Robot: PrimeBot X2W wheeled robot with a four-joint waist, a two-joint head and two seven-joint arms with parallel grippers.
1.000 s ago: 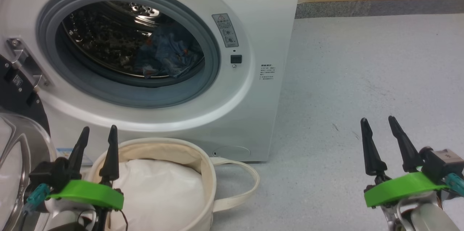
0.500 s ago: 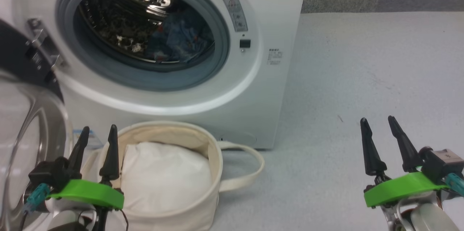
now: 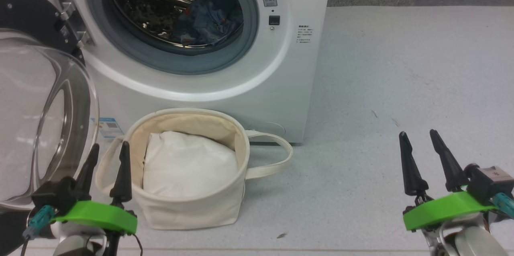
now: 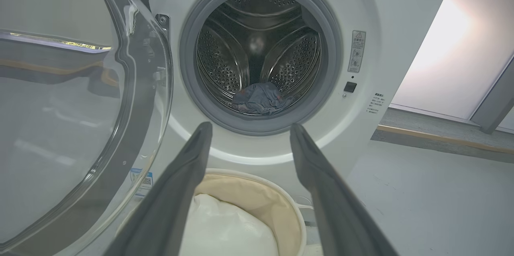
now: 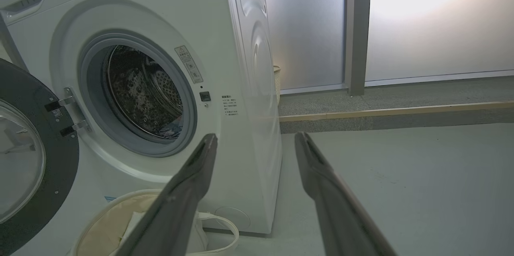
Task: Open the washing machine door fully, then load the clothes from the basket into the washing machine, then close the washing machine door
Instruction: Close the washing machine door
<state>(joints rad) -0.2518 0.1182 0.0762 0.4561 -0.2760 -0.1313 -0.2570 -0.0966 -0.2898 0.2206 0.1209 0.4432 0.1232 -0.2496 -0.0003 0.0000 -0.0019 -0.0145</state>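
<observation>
Clothes, light-blue, in white washing machine ahead of spread left claw; black-rimmed glass door open to its left, cream canvas basket just right. Right claw spread too.

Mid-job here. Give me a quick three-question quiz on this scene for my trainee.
1. True or false: the washing machine door is shut.
2. What lies in the basket? A. shoes B. a white cloth bundle C. nothing
3. Fill in: the light-blue clothes lie inside the machine's steel ____.

Key: 1 false, it stands open to the left. 2 B. 3 drum.
</observation>
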